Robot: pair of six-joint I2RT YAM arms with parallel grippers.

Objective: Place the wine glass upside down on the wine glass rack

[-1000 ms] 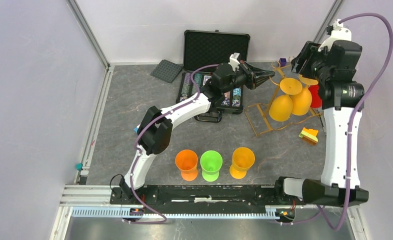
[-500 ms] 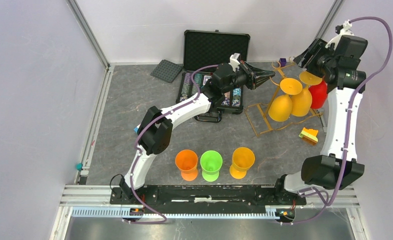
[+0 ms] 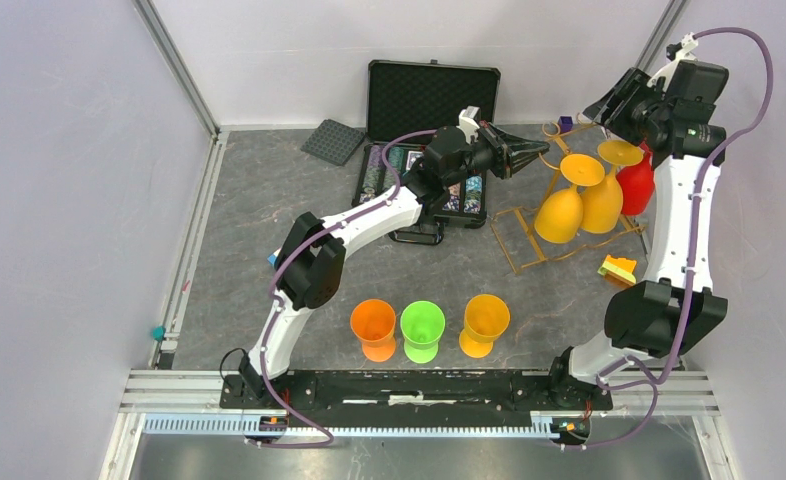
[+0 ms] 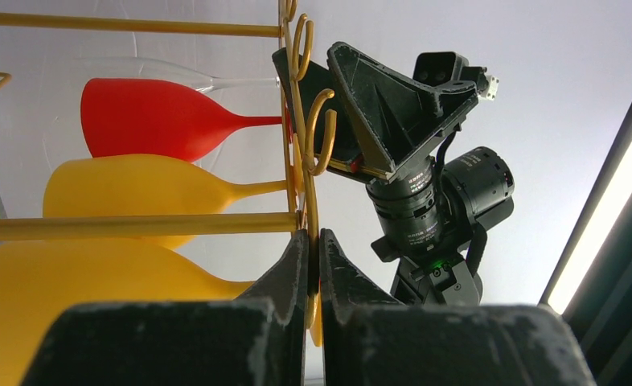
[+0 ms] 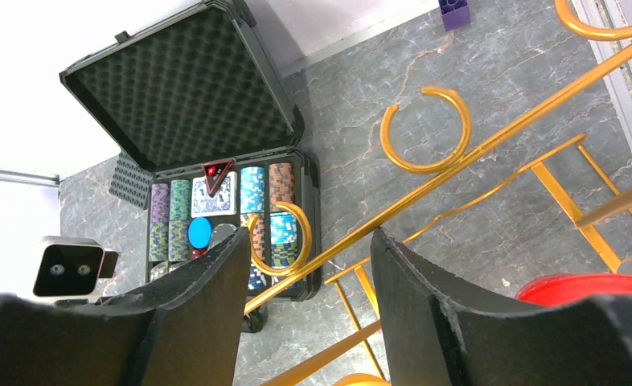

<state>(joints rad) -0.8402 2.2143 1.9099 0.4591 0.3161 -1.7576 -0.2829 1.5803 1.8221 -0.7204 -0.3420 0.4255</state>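
— Clamped shut on the wine glass rack (image 4: 136, 227) with the left gripper (image 4: 313, 241); spread wide, empty, just over it with the right gripper (image 5: 311, 237).
— Spotting the red wine glass (image 4: 152, 117) hung upside down there. Looks light, stiff, slick; best pinched at the stem (image 4: 256, 122).

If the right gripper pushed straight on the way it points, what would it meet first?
Probably the rack, whose rail crosses between the right gripper's open fingers; depth unclear.
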